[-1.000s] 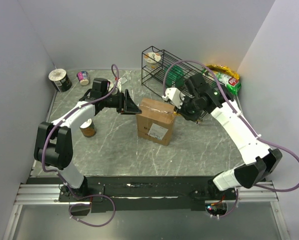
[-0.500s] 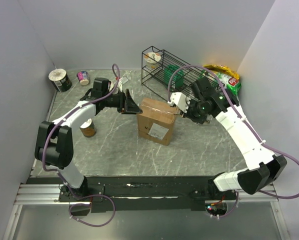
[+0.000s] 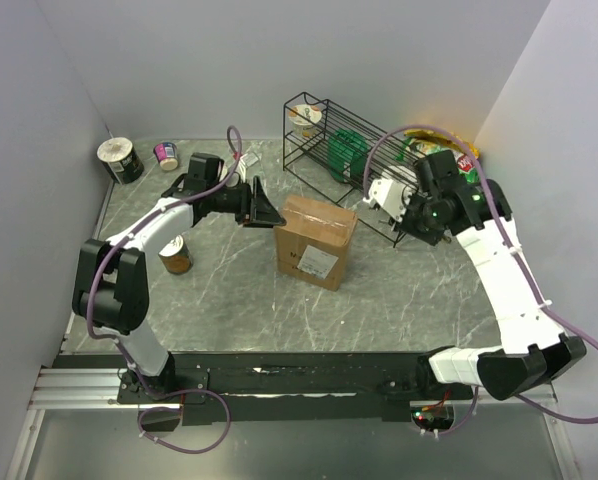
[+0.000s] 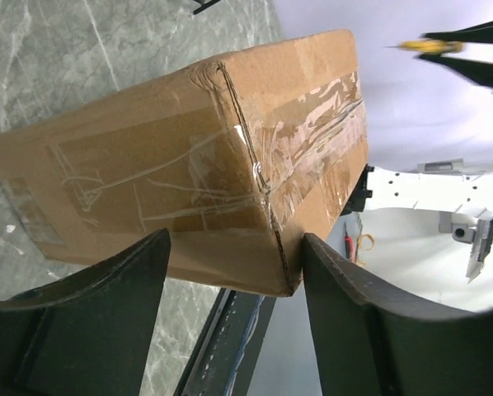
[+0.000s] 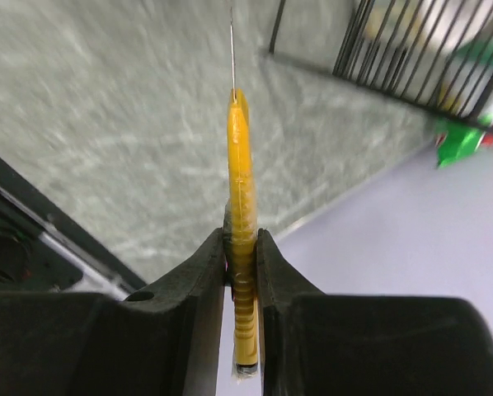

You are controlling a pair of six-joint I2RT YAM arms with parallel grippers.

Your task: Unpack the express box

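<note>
The express box [image 3: 317, 240], a brown taped carton with a white label on its near side, stands mid-table. My left gripper [image 3: 266, 212] is at its left top edge. In the left wrist view the box [image 4: 213, 165] fills the frame, and the left gripper [image 4: 234, 243] is open with a box corner between its black fingers. My right gripper [image 3: 399, 218] hangs to the right of the box, apart from it. It [image 5: 241, 239] is shut on a yellow utility knife [image 5: 240, 181] whose thin blade [image 5: 232, 58] points away over the table.
A black wire rack [image 3: 329, 150] holding a cup and green packets stands behind the box, close to the right arm. Snack bags [image 3: 459, 160] lie at the back right. A can [image 3: 176, 256] sits under the left arm. Two cups [image 3: 121, 160] stand at the back left.
The right arm has pulled away to the right from the box's top edge, knife still in its grip. The left gripper stays at the box, its jaws a touch wider.
</note>
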